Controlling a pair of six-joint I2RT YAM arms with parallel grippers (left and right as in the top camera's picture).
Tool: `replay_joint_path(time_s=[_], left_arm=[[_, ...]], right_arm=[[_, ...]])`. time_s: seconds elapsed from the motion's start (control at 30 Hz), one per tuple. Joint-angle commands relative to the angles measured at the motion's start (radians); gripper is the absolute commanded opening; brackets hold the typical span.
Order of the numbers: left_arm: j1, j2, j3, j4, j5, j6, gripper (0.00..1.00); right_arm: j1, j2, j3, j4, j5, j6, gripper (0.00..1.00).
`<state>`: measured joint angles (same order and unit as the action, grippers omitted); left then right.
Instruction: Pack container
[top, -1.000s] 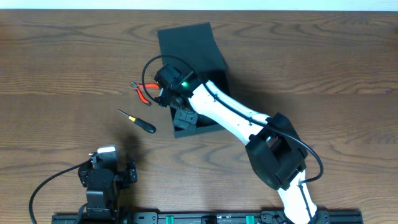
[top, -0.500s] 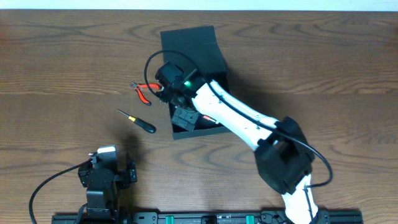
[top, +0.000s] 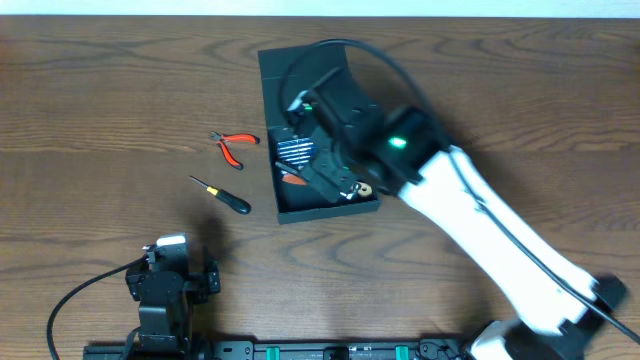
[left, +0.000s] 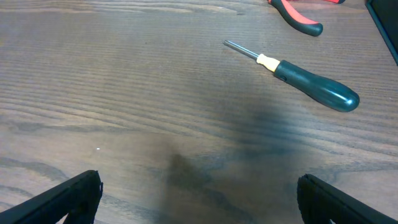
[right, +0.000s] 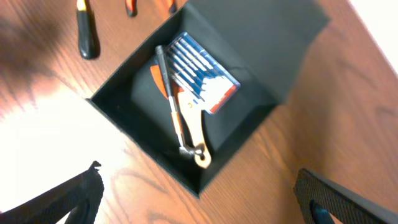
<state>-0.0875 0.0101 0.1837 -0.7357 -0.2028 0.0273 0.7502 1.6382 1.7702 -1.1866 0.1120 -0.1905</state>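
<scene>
The container (top: 330, 209) is a dark box standing open at the table's middle, its flap lid (top: 300, 70) laid back. Inside lie a blue striped packet (top: 296, 152), a small hammer (right: 186, 127) and something orange (right: 158, 79). My right gripper (right: 199, 199) hangs open above the container (right: 140, 138), holding nothing; its arm (top: 480, 220) crosses the box's right side. Red-handled pliers (top: 230, 145) and a dark-handled screwdriver (top: 222, 195) lie on the table left of the box. My left gripper (left: 199, 199) is open low over bare wood, short of the screwdriver (left: 305, 84).
The left arm (top: 165, 285) sits at the near left edge of the table. The pliers (left: 298, 14) show at the top of the left wrist view. Brown wood surrounds the box on every side.
The right gripper has risen from the box's left edge near the pliers to a spot high over the box, uncovering its contents. The left arm is still.
</scene>
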Motion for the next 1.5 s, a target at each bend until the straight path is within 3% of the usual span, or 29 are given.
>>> replay_joint_path(time_s=[0.0,0.43,0.67,0.8,1.47], left_arm=[[0.004,-0.007,-0.014,-0.003,-0.011,0.01,0.99],[0.004,-0.007,-0.014,-0.003,-0.011,0.01,0.99],[0.004,-0.007,-0.014,-0.003,-0.011,0.01,0.98],[0.004,-0.007,-0.014,-0.003,-0.011,0.01,0.99],[0.004,-0.007,-0.014,-0.003,-0.011,0.01,0.98]], right_arm=[[-0.014,-0.136,-0.062,-0.002,-0.01,0.03,0.99],[-0.014,-0.912,-0.768,0.237,0.068,0.214,0.99],[-0.014,-1.251,-0.952,0.256,0.068,0.22,0.99],[-0.014,-1.322,-0.982,0.245,0.068,0.22,0.99],[-0.014,-1.323,-0.982,0.127,0.067,0.22,0.99]])
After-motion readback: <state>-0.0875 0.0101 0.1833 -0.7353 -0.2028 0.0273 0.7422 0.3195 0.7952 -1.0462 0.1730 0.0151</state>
